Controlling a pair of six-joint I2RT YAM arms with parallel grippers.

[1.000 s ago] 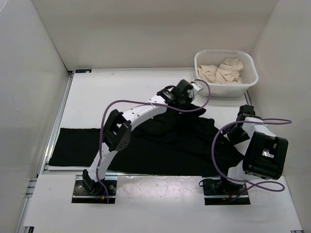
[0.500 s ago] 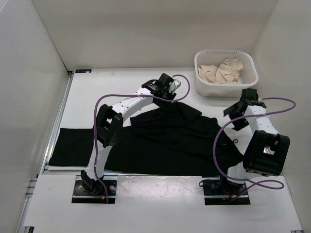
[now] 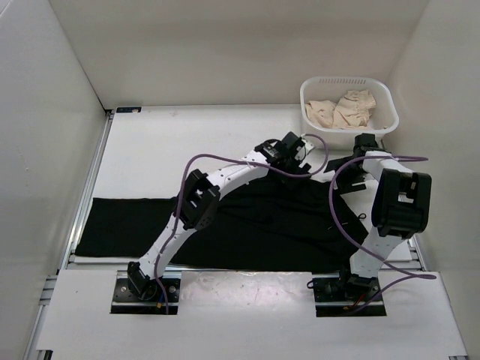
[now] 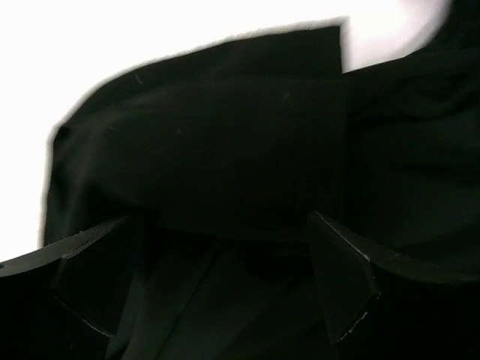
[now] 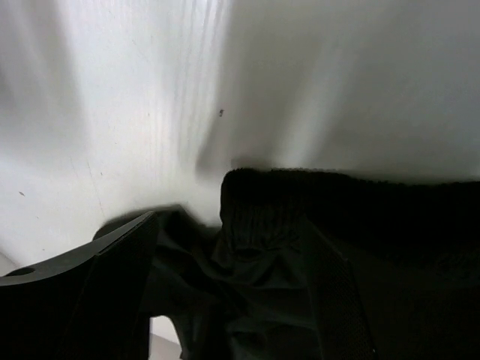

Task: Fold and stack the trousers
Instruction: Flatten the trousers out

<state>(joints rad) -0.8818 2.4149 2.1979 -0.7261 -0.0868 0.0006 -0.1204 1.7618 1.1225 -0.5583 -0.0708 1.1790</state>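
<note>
Straddling one pair of trousers (image 3: 277, 221): left pincer (image 4: 221, 229), wide | right pincer (image 5: 229, 225): grip unclear | basket (image 3: 345, 139): one

Left arm (image 3: 225, 176) — white curved link shells, black blocky joint housings. Right arm (image 3: 401, 199) same make, with large black housing at 3 o'clock of overhead view. Purple cable (image 3: 178, 217) loops loose along left arm; second purple cable (image 3: 332, 202) loops along right arm. Left base plate (image 3: 142, 291) black, at 7 o'clock; right base plate (image 3: 349, 294) black, at 5 o'clock. Left-wrist fingers (image 4: 341, 281) dark, wedge-shaped, edges possibly scuffed — view dim.
</note>
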